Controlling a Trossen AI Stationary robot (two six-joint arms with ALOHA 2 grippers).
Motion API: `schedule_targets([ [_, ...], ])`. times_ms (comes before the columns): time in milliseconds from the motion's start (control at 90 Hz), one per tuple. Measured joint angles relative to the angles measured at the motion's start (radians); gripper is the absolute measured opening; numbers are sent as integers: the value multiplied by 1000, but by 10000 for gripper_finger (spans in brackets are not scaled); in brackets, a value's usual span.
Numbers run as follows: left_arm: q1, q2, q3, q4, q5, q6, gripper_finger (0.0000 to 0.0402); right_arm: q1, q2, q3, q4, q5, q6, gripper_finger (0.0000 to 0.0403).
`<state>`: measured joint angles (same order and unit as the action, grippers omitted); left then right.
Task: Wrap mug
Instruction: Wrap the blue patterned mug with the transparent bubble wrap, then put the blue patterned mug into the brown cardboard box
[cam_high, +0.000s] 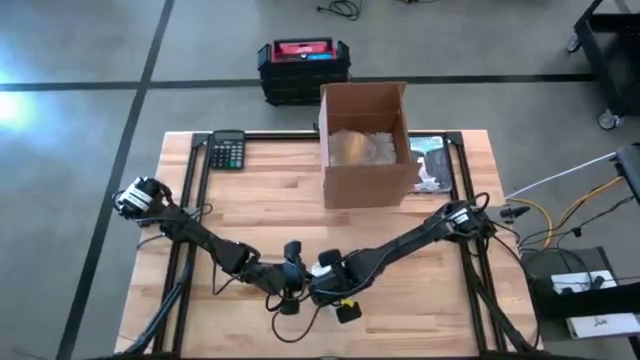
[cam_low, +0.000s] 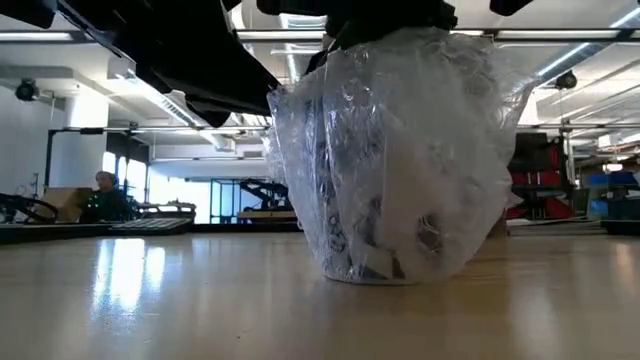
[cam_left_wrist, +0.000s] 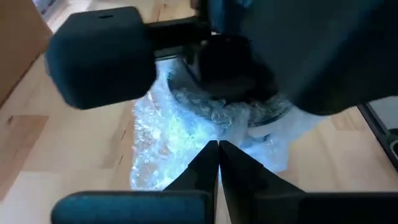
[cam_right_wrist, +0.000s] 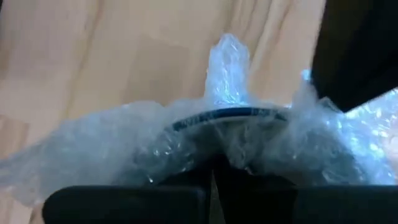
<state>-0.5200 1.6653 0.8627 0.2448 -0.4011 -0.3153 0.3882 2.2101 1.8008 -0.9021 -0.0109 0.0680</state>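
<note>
Mug (cam_low: 385, 200), white with dark print and swathed in clear bubble wrap (cam_low: 470, 120), stands upright on the light wooden table (cam_high: 250, 200), low and centre in the high view, with both dark grippers meeting right over it. Going left to right in that view, a black calculator (cam_high: 227, 151) lies at the table's upper left, the left gripper (cam_high: 290, 275) is clenched with its fingers pressed together just above the wrap, and the right gripper (cam_high: 325, 270) beside it is likewise closed, pinching the wrap at the mug's rim. Above them an open brown cardboard box (cam_high: 366, 143) holding crumpled wrap stands at upper centre.
</note>
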Motion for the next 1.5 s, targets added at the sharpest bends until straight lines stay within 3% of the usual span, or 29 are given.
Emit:
schedule_targets([
  [144,0,0,0,0,1,0,0,-1,-19,18,-31,6,12,2],
  [556,0,0,7,-1,2,4,0,34,-105,232,-277,-7,77,2],
  [822,-1,0,8,-1,14,4,0,36,-101,306,-273,-34,160,7],
  [967,-2,-1,8,-1,47,3,0,73,-98,296,-240,-31,158,53],
  [1267,-2,-1,8,-1,53,1,0,122,-69,199,-189,142,160,202],
  [1378,-2,-1,8,-1,53,0,0,117,-41,160,-170,130,161,225],
  [1500,-2,-1,8,0,55,0,0,114,-17,106,-151,147,161,222],
])
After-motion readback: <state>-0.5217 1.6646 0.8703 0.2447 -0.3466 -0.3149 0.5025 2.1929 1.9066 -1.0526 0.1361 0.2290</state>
